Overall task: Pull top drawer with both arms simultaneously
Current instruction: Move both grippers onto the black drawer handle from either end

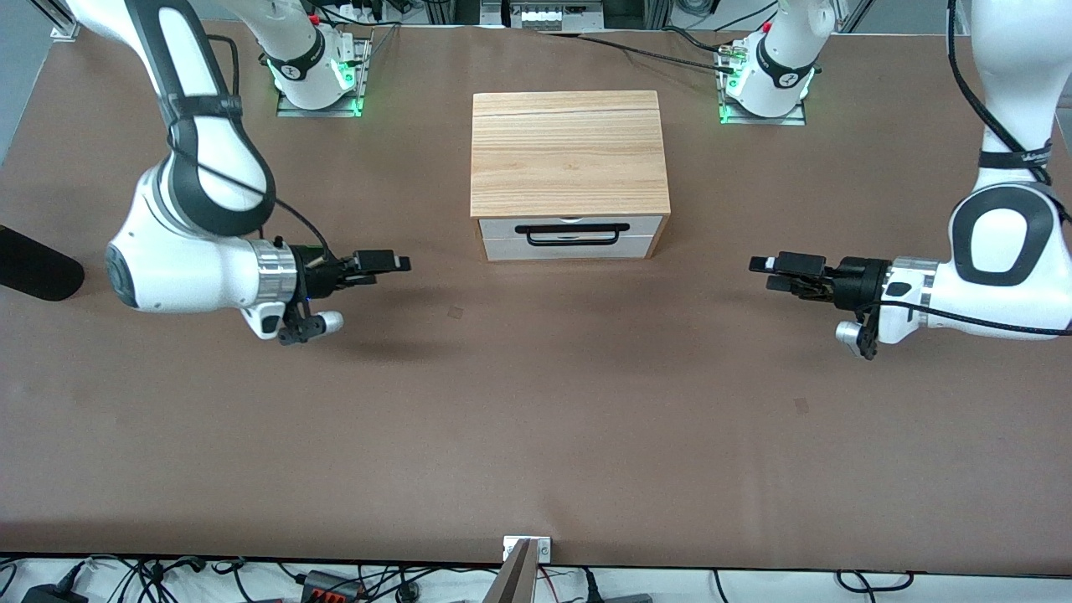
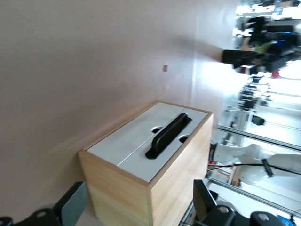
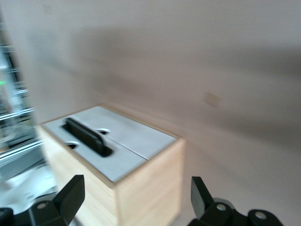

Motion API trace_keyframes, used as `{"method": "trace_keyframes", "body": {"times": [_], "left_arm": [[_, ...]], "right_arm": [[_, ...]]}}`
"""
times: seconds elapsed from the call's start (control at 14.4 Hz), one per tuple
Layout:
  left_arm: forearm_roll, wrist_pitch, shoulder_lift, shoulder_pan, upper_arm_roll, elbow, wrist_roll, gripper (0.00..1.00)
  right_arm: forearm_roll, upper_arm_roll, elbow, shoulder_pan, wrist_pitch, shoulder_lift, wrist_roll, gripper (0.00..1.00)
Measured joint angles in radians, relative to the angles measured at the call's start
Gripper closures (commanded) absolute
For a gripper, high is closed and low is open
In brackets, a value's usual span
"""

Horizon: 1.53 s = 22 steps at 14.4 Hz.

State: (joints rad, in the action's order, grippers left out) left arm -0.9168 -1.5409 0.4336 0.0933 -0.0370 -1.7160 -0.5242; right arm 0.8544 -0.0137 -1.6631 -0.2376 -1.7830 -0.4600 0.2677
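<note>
The top drawer is the upper white front of the light-wood cabinet and is closed. Its black bar handle faces the front camera. My right gripper hovers open and empty over the table, toward the right arm's end, level with the drawer fronts and well apart from the cabinet. My left gripper hovers open and empty at the left arm's end, pointing at the cabinet. The left wrist view shows the drawer and handle. The right wrist view shows them too, drawer and handle.
A plain white lower drawer front sits closed under the top one. The brown table stretches wide around the cabinet. A black rounded object lies at the table edge at the right arm's end.
</note>
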Motion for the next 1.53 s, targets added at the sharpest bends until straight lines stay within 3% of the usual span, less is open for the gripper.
{"method": "trace_keyframes", "body": {"times": [0.14,0.42,0.76,1.11,1.32,1.46,1.53], "left_arm": [[-0.136,-0.013,0.015,0.002,0.0,-0.104,-0.126,0.0],[-0.297,-0.03,0.049,0.007,-0.001,-0.245,-0.305,0.0],[-0.537,-0.055,0.051,-0.007,-0.02,-0.415,-0.51,0.0],[-0.756,-0.135,0.056,-0.036,-0.127,-0.541,-0.655,0.0],[-0.861,-0.139,0.077,-0.036,-0.155,-0.575,-0.764,0.03],[-0.952,-0.14,0.114,-0.037,-0.209,-0.607,-0.867,0.04],[-0.976,-0.142,0.133,-0.039,-0.225,-0.614,-0.893,0.06]], "right_arm": [[0.167,0.001,-0.003,-0.004,0.003,-0.073,0.153,0.0],[0.459,0.003,-0.025,-0.058,0.008,-0.157,0.392,0.0],[0.741,0.025,-0.097,-0.11,0.065,-0.256,0.702,0.0],[0.84,0.126,-0.123,-0.122,0.091,-0.341,0.823,0.01],[0.876,0.138,-0.121,-0.157,0.075,-0.335,0.823,0.3],[0.878,0.136,-0.121,-0.156,0.074,-0.333,0.823,0.44],[0.878,0.134,-0.121,-0.154,0.074,-0.333,0.823,0.46]]}}
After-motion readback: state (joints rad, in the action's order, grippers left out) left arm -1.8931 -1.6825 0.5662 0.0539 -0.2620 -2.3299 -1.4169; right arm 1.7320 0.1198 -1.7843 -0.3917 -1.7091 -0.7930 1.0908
